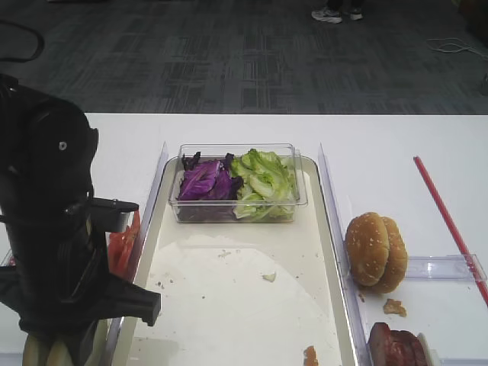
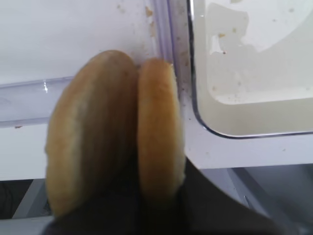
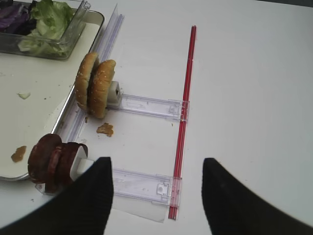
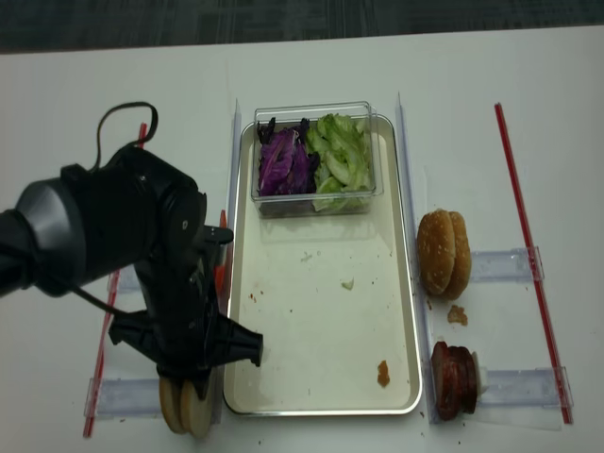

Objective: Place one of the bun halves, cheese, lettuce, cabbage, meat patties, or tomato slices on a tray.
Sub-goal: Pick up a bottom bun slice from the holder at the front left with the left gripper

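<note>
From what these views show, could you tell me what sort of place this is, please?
Probably an office or lab set up as a burger station: grey carpet tiles behind a white table, and a metal tray with clear holders standing buns on edge.

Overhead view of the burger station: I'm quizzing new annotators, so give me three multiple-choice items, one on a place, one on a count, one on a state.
1. Where does the clear box of cabbage and lettuce sit?
A. on the tray's far end
B. left of the tray
C. beside the patties

2. How many sesame buns stand right of the tray?
A. one
B. two
C. four

3. What is the left gripper doing?
A. open over the tray
B. shut on a pale bun half
C. holding lettuce

Answers: 1 A, the box rests inside the rim; 2 B, two seeded domes stand together; 3 B, the left wrist view shows the bun half pinched.
</note>
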`<control>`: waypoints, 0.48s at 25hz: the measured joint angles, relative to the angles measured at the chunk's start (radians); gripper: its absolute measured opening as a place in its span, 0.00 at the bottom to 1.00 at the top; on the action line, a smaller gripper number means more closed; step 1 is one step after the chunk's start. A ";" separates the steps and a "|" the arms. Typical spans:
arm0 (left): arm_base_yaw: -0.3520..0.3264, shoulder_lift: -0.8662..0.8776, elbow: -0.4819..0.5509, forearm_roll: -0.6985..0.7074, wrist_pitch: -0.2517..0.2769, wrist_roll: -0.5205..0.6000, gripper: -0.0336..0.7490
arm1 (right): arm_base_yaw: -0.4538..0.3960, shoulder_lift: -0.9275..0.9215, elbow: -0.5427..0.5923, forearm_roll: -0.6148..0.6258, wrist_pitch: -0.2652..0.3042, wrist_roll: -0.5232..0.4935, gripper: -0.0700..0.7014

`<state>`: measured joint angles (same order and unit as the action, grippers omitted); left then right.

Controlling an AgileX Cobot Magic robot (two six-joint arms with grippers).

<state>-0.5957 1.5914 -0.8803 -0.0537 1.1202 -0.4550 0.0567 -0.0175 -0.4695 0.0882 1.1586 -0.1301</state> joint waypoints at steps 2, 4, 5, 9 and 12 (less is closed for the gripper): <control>0.000 0.000 -0.026 0.001 0.029 0.002 0.13 | 0.000 0.000 0.000 0.000 0.000 0.000 0.64; 0.000 0.000 -0.051 0.003 0.060 0.007 0.13 | 0.000 0.000 0.000 0.000 0.000 0.000 0.64; 0.000 0.000 -0.063 0.004 0.067 0.009 0.13 | 0.000 0.000 0.000 0.000 0.000 0.000 0.64; 0.000 0.000 -0.101 0.016 0.079 0.015 0.12 | 0.000 0.000 0.000 0.000 0.000 0.000 0.64; 0.000 -0.011 -0.125 0.016 0.080 0.019 0.12 | 0.000 0.000 0.000 0.000 0.000 0.000 0.64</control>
<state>-0.5957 1.5805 -1.0051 -0.0376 1.1998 -0.4362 0.0567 -0.0175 -0.4695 0.0882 1.1586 -0.1301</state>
